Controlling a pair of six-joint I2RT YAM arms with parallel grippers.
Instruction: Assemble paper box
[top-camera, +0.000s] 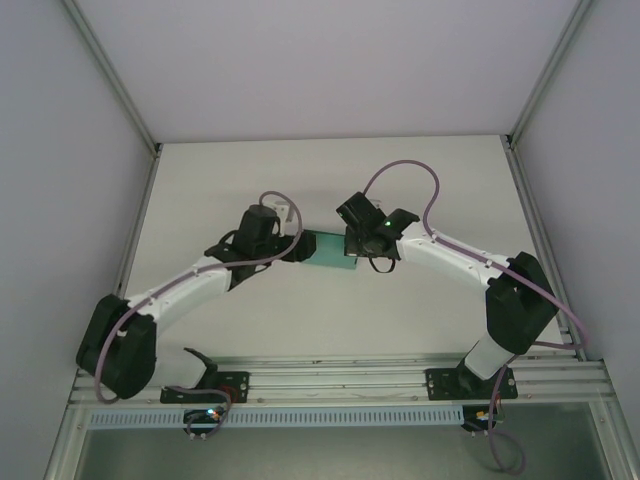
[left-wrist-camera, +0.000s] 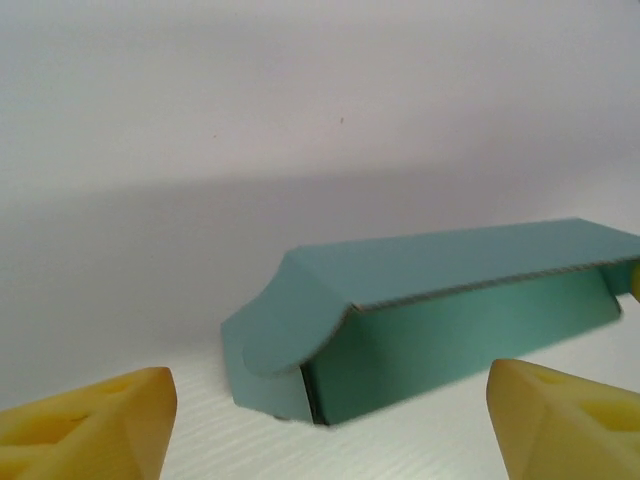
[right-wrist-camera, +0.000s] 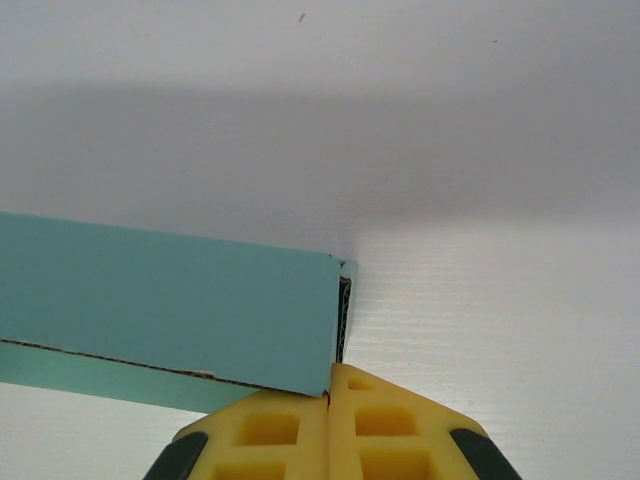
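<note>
Pinching the teal-green paper box (top-camera: 328, 250) at its 3 o'clock end with the right gripper (top-camera: 352, 243), yellow fingers (right-wrist-camera: 270, 435) pressed flat together on a thin corner edge of the card. Held up over the middle of the white table (top-camera: 300, 180), between the two arms, partly folded. Shown from the left wrist with a top panel bent over a long side wall and a rounded flap curling down at the near end. Running off toward 9 o'clock from the closed tips in the right wrist view, one long green panel over a narrow strip. Hanging just off the 9 o'clock end, left gripper (top-camera: 298, 246) spread wide and holding nothing, yellow fingertips (left-wrist-camera: 100, 420) at 7 and 5 o'clock of its own camera, clear of the card.
</note>
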